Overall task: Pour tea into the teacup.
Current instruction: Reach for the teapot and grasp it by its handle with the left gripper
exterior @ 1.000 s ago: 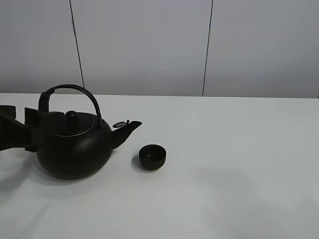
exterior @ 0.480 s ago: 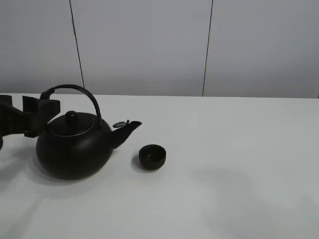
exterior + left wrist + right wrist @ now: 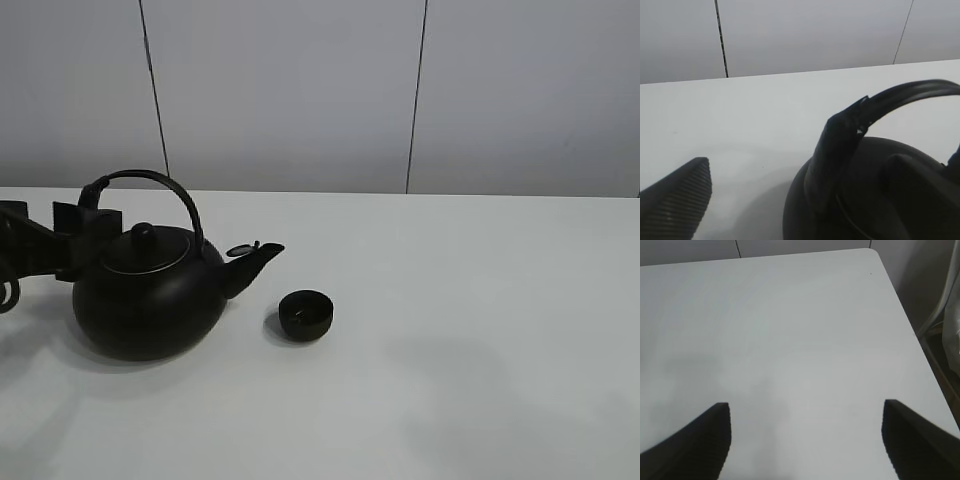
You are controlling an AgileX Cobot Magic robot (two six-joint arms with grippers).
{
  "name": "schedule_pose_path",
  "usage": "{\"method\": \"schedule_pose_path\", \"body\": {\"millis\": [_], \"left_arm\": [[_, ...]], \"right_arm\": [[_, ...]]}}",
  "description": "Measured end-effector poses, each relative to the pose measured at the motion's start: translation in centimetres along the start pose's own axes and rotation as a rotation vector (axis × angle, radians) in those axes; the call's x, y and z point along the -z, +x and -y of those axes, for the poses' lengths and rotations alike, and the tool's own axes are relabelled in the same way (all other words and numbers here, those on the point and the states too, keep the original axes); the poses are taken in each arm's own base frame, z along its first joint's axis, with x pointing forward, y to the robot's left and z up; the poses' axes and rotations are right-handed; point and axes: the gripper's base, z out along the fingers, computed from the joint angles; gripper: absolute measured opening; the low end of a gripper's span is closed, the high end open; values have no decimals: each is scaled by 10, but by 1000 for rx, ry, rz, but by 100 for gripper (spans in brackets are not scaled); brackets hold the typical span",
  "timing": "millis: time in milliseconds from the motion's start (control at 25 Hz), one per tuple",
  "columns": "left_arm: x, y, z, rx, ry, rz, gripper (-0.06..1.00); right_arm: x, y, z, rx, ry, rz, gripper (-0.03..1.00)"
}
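The big black kettle stands upright on the white table at the left, its spout pointing right. The tiny black teacup sits just right of the spout, apart from it. My left gripper is open at the left foot of the kettle's arched handle. In the left wrist view that handle foot stands between the jaws, with one ribbed finger well clear of it. My right gripper is open and empty over bare table, out of the high view.
A grey panelled wall runs behind the table. The table's right edge shows in the right wrist view, with a gap and white frame beyond it.
My left gripper moved in to the handle's left foot. The kettle and teacup stayed where they were.
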Motion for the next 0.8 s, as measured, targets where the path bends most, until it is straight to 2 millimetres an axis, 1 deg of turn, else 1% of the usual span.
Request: {"method": "schedule_pose_path", "body": {"millis": [120, 360, 640, 800], "left_arm": [[-4, 0, -1, 0, -1, 2, 69], [-13, -8, -2, -2, -5, 28, 69], [-21, -13, -5, -3, -12, 29, 69], [-22, -12, -6, -7, -7, 13, 69]], "right_arm": [[0, 0, 0, 0, 0, 0, 57], [0, 0, 0, 0, 0, 0, 57], [0, 0, 0, 0, 0, -1, 57], [0, 0, 0, 0, 0, -1, 57]]}}
